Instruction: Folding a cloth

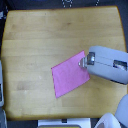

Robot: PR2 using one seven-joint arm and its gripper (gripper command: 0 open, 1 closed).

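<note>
The pink-magenta cloth [70, 74] lies flat on the wooden table [45, 35], a tilted rectangle right of the table's middle. My gripper [81, 63] reaches in from the exterior view's right and sits over the middle of the cloth's right edge. Its metal tips look close together at that edge, but the frame is too blurred to tell whether they pinch the fabric. The grey arm body [107, 65] covers part of the cloth's right edge.
The table's far edge meets a dark background. A white rounded robot part [122, 107] shows at the lower right. A grey object [1, 85] stands at the left edge, and a white part [62, 123] sits below the table's near edge.
</note>
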